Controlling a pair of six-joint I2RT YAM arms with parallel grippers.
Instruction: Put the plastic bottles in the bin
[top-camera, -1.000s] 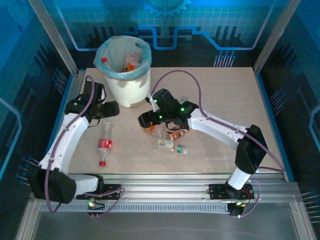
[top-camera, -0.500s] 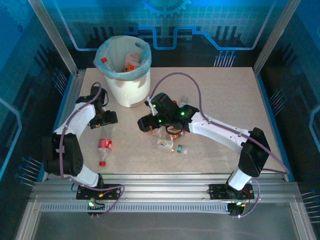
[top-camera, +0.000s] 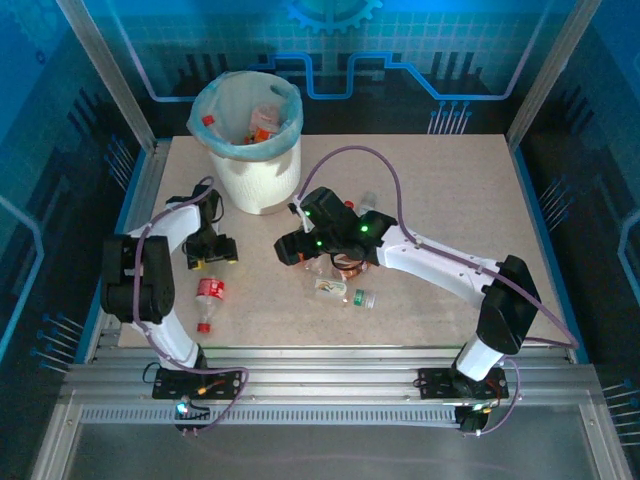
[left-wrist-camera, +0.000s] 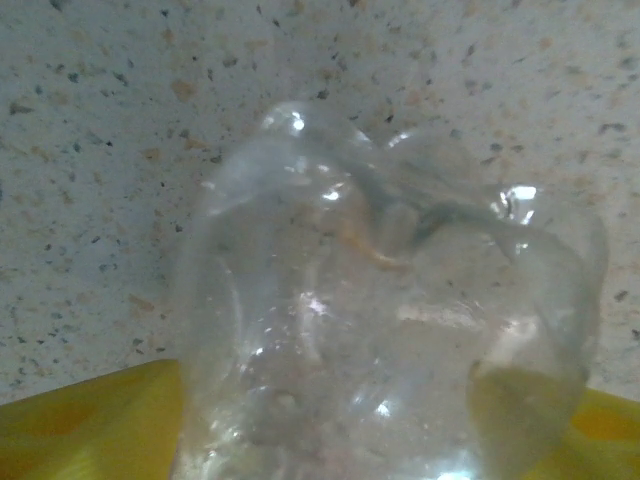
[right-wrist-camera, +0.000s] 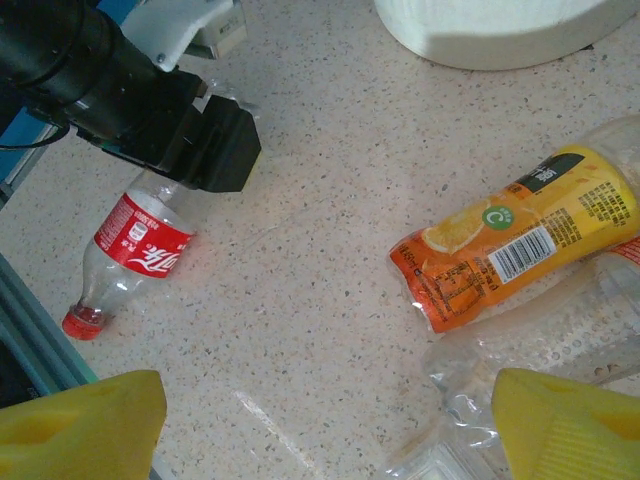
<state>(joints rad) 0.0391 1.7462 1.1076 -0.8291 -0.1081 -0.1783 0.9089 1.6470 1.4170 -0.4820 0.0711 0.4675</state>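
One red-label bottle (top-camera: 209, 293), base sits inside left pincer (top-camera: 209, 266).

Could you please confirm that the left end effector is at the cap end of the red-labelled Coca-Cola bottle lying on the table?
Not quite: the left end effector is at the base end of the red-labelled Coca-Cola bottle lying on the table; its red cap points away. The right wrist view shows this.

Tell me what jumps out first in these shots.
The white bin with its blue liner stands at the far left of the table, bottles already inside. Nearer, the left arm's jaws straddle the clear base of a red-labelled bottle, and the right arm's open jaws hover by a heap of crushed bottles mid-table.
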